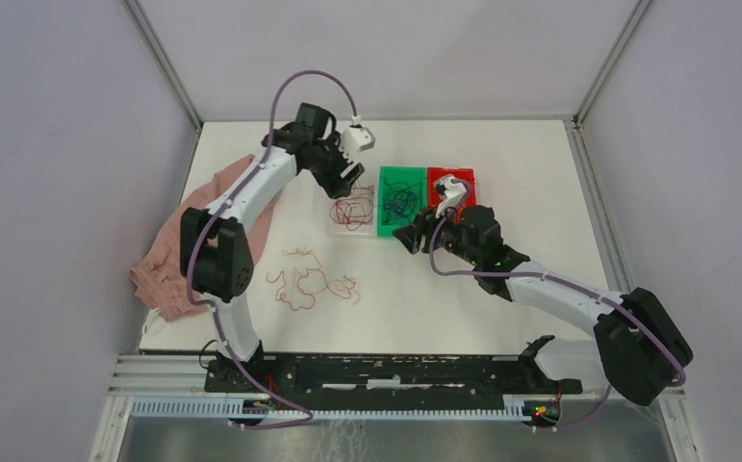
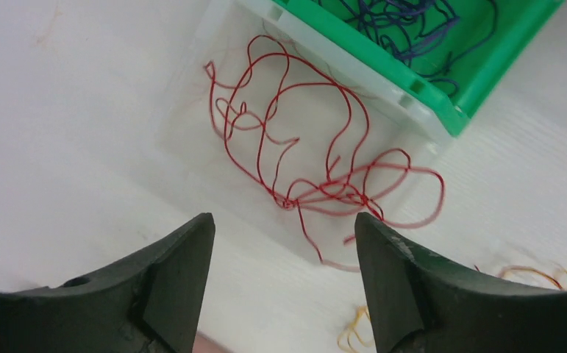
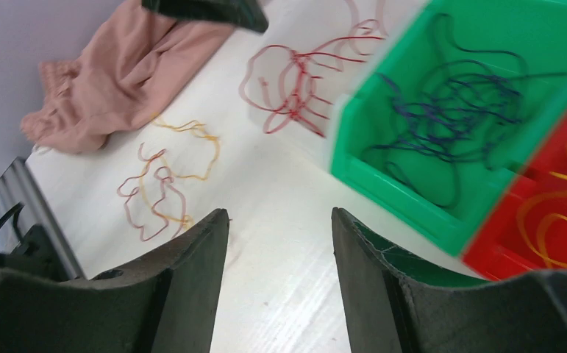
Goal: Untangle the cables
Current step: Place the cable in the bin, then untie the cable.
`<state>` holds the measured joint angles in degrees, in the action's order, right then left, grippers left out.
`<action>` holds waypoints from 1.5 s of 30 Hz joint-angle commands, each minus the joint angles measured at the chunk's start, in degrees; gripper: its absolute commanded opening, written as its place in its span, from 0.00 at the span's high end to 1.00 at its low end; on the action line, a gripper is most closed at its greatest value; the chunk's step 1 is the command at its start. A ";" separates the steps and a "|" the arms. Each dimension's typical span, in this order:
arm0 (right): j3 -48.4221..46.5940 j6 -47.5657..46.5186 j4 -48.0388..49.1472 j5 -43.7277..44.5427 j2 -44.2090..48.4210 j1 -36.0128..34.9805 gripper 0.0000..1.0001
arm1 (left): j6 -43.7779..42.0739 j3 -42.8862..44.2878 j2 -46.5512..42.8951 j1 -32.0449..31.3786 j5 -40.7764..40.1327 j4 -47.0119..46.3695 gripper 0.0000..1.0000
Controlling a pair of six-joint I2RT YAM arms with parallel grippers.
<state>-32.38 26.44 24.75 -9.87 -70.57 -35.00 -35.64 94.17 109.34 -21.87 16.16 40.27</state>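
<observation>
Bench (image 1: 501, 164): white. Three bins stand in a row, slightly toward 12 o'clock from centre.

- Clear bin (image 1: 336, 229): holds red cables (image 1: 352, 210).
- Green bin (image 1: 386, 229): touches the clear bin at its 3 o'clock and holds dark cables (image 1: 400, 199).
- Red bin (image 1: 434, 178): at the green bin's 3 o'clock, partly hidden by the right arm (image 1: 559, 294).

Loose cables (image 1: 311, 284), red and orange, lie at 7 o'clock. A pink cloth (image 1: 169, 260) hangs over the 9 o'clock edge.

The left arm (image 1: 251, 188) puts the left jaws above the clear bin's 12 o'clock rim. The right jaws are at the green bin's 6 o'clock edge. Both pairs are open.
</observation>
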 commanded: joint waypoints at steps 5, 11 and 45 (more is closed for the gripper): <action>-9.85 -3.64 2.62 -2.66 -7.56 -9.90 0.39 | -13.34 0.46 -14.94 11.61 16.43 25.71 0.19; -8.24 -1.95 2.96 -0.82 -5.49 -10.26 0.39 | -29.13 -18.78 -21.55 13.41 9.39 28.95 0.24; -3.37 -1.02 -4.69 7.67 6.74 -10.26 0.44 | -38.50 -38.30 -27.59 6.83 -5.29 -0.85 0.43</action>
<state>-35.77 24.84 18.55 -3.05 -65.32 -45.25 -70.46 50.76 81.87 -14.72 10.37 34.74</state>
